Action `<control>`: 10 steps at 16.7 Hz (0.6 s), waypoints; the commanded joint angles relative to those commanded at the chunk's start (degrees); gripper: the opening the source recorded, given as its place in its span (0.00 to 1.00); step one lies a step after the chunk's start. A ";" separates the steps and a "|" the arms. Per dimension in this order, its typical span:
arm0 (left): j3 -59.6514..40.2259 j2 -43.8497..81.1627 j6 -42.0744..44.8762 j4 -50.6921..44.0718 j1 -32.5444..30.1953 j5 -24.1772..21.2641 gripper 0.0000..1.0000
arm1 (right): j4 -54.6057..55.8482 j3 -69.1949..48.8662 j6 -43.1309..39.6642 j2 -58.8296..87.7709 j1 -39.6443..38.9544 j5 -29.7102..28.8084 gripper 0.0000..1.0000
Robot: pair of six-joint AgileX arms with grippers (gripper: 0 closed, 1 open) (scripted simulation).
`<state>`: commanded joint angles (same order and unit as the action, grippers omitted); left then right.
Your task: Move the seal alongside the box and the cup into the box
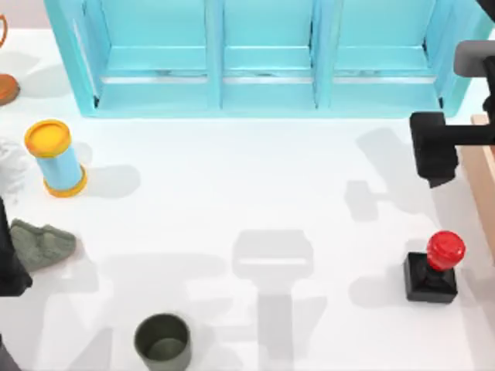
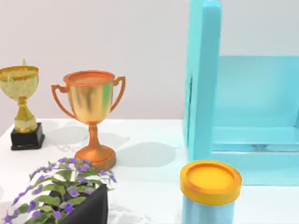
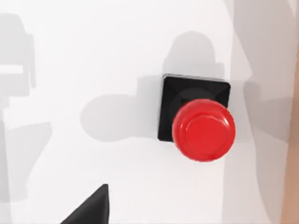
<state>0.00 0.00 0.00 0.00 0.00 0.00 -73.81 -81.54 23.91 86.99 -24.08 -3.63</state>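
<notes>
Here, the seal (image 1: 431, 269) stands upright at the lower right of the top view, a black square block under a round, glossy red knob. The right wrist view looks straight down on it (image 3: 200, 125), knob off-centre over the block, free of any contact. Just to its right, a strip of the box (image 1: 484, 174) shows as a tan wooden wall along the right edge of the frame, apart from the seal by a narrow band of table (image 1: 255, 178). The right gripper (image 1: 437, 158) hangs above the table at the upper right, beyond the seal and next to the box wall; whether its fingers are spread or closed I cannot tell. The cup (image 1: 163, 341), dark olive green and upright, sits at the bottom edge left of centre, with wide bare white table between it and the seal. The left arm (image 1: 11, 259) is parked at the left edge, beside a grey-green cloth (image 1: 42, 244). A blue cylinder with yellow ends (image 1: 56, 158) stands at the upper left, and a turquoise shelf unit (image 1: 263, 54) spans the top.
</notes>
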 joint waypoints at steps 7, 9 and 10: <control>0.00 0.00 0.00 0.00 0.00 0.00 1.00 | -0.86 -8.78 10.82 10.36 -10.03 0.90 1.00; 0.00 0.00 0.00 0.00 0.00 0.00 1.00 | -1.43 -13.73 16.77 16.20 -15.83 1.41 1.00; 0.00 0.00 0.00 0.00 0.00 0.00 1.00 | -1.75 -16.37 19.89 19.30 -18.91 1.68 1.00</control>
<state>0.00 0.00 0.00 0.00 0.00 0.00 -75.57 -97.91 43.81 106.28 -42.99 -1.94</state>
